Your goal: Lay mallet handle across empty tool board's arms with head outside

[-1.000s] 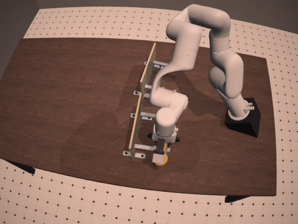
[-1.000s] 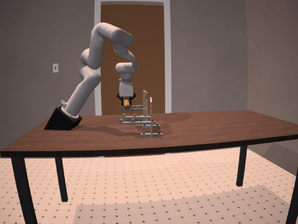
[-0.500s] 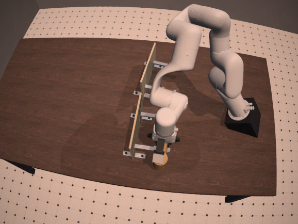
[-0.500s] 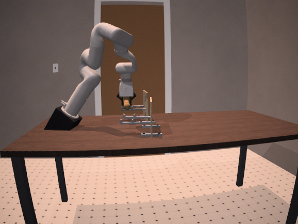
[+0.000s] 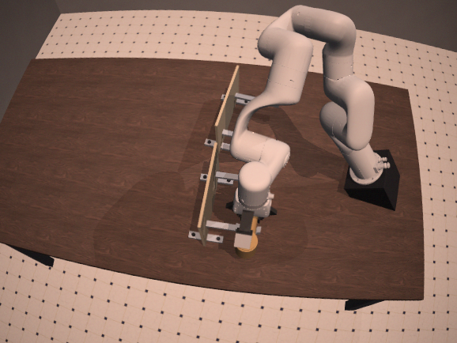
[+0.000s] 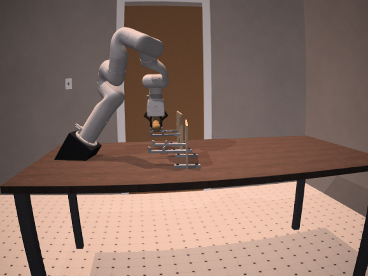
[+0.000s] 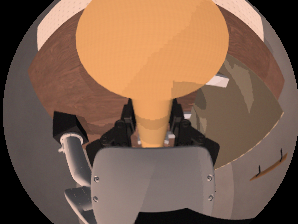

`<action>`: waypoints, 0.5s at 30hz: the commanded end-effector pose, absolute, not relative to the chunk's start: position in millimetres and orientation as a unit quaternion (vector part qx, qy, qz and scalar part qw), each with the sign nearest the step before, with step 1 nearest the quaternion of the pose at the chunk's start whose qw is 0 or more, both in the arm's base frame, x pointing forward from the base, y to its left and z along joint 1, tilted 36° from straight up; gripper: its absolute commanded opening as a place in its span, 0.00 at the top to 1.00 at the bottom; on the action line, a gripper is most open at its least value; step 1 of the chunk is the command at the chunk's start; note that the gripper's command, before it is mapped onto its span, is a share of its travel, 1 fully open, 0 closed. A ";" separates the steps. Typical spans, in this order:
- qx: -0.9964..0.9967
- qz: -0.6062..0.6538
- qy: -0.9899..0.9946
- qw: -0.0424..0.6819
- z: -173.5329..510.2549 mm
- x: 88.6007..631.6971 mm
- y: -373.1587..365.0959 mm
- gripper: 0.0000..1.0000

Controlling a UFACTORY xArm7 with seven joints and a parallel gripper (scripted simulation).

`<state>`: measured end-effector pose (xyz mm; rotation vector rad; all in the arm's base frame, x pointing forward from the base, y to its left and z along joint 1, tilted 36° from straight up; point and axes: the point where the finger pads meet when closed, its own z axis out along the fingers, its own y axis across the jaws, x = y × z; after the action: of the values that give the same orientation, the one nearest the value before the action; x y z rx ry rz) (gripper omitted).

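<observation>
The mallet has an orange wooden head (image 5: pixel 246 251) and a handle of the same colour. It lies along the near tool board (image 5: pixel 207 194), over that board's grey holder arms (image 5: pixel 221 226). My gripper (image 5: pixel 251 220) points straight down and is shut on the handle, close behind the head. In the wrist view the head (image 7: pixel 153 36) fills the top and the handle (image 7: pixel 153 123) runs between my fingers. In the side view the mallet (image 6: pixel 156 124) sits at the level of its arms (image 6: pixel 165 131). The empty tool board (image 5: pixel 227 99) stands further back in line, with bare arms (image 5: pixel 242 97).
The arm's black base (image 5: pixel 373 179) stands on the table's right side. The arm's links reach over the empty board's arms. The table's front edge (image 5: pixel 245 290) lies a short way beyond the mallet head.
</observation>
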<state>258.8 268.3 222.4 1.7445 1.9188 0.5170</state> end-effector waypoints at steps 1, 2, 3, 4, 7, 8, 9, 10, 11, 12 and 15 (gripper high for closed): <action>0.638 0.194 0.704 0.245 258.6 234.7 272.6 1.00; 0.638 0.195 0.703 0.245 265.1 230.4 273.1 1.00; 0.638 0.195 0.703 0.245 272.1 225.4 273.6 1.00; 0.638 0.195 0.703 0.245 278.8 220.3 273.8 1.00; 0.638 0.194 0.704 0.245 290.8 210.2 273.8 1.00; 0.638 0.194 0.704 0.244 291.6 209.6 273.8 1.00; 0.638 0.194 0.704 0.244 291.7 209.5 273.8 1.00; 0.638 0.194 0.704 0.244 291.7 209.5 273.8 1.00; 0.638 0.194 0.704 0.244 291.7 209.5 273.8 1.00; 0.638 0.194 0.704 0.245 291.8 209.6 273.5 1.00; 0.639 0.195 0.700 0.250 299.5 217.1 260.8 1.00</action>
<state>210.9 271.2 289.4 1.7415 1.9213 0.5224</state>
